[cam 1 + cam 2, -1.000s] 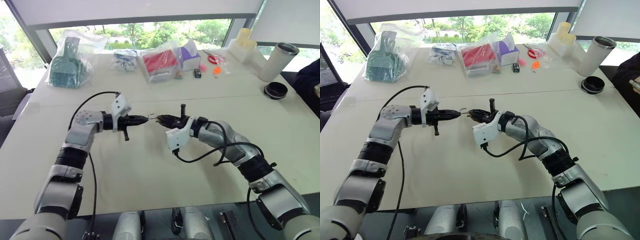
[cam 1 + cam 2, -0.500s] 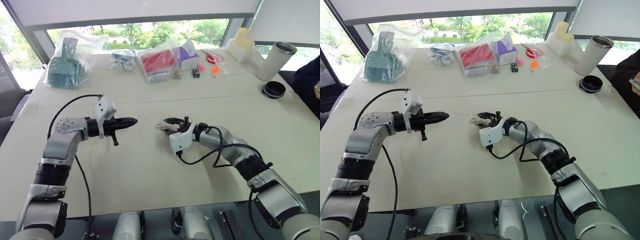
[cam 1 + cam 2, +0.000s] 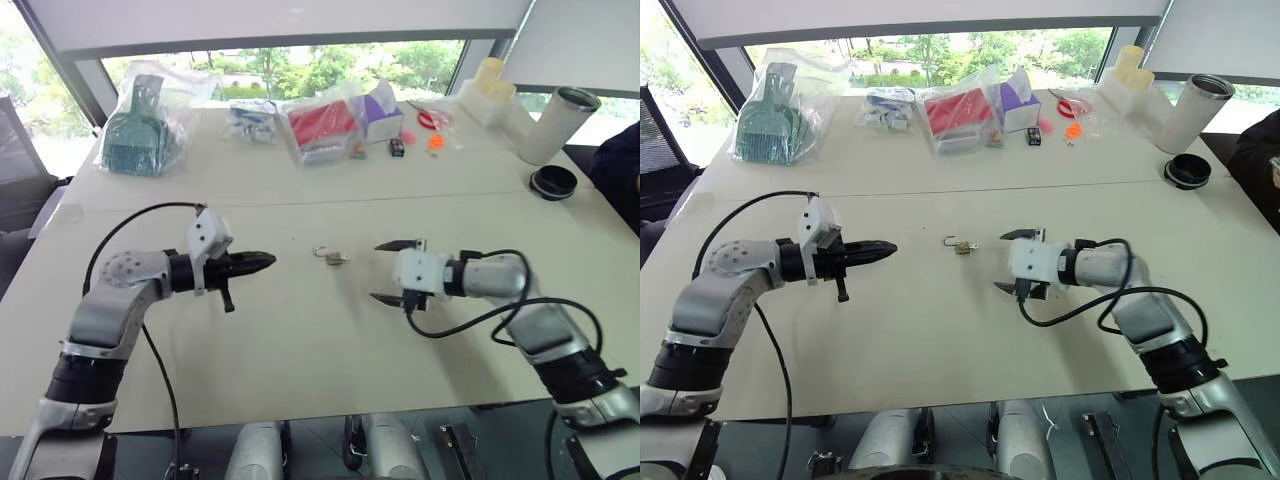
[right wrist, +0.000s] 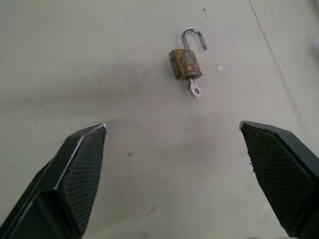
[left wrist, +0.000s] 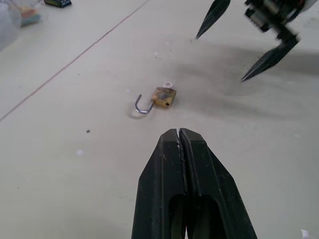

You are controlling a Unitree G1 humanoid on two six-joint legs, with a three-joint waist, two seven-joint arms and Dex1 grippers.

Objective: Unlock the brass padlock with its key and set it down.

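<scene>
Head views: the brass padlock [image 3: 334,258] lies flat on the matte cream table [image 3: 300,340], between the 2 grippers and apart from both. The left gripper [image 3: 268,262] is clenched to a black point, empty; the right gripper [image 3: 381,271] is released, its tapered fingers splayed.

Left wrist view: the thin steel shackle [image 5: 143,106] hooks open.

Right wrist view: the key [image 4: 194,88], small and silvery, sticks from the tarnished body beyond cross-hatched pads [image 4: 84,164].

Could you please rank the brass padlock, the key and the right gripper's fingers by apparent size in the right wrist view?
1. Right gripper's fingers, largest, though nearest the camera.
2. Brass padlock.
3. Key, smallest.
</scene>
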